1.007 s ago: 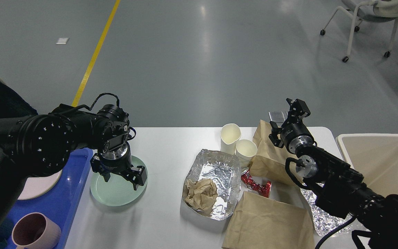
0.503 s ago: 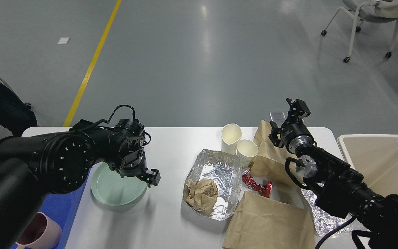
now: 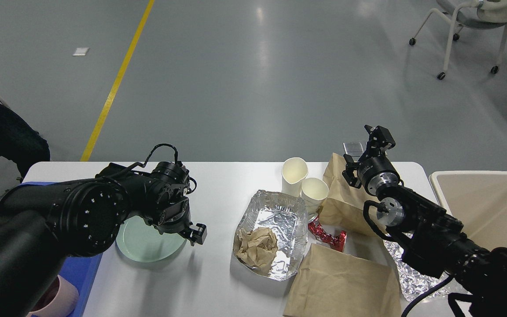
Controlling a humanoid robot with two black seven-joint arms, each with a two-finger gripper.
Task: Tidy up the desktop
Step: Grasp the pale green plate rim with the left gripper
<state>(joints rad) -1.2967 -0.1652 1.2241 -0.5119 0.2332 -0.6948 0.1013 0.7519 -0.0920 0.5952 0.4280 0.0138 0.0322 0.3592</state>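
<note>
Head view shows the white tabletop (image 3: 218,281) with trash on it: a foil tray (image 3: 275,220), two paper cups (image 3: 304,182) and brown bags (image 3: 346,281). My left tool (image 3: 194,232) hangs over the green plate (image 3: 148,244); I cannot tell if it is open. My right tool (image 3: 374,141) looks empty. The left arm could bump the plate.

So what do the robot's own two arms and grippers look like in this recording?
Both arms are matte black, built of thick round segments. The left arm has small white dots on its big joint and a thin black cable looping over the wrist above the left gripper. The right arm shows silver metal rings at the wrist and a black cable loop below; the right gripper is black.
</note>
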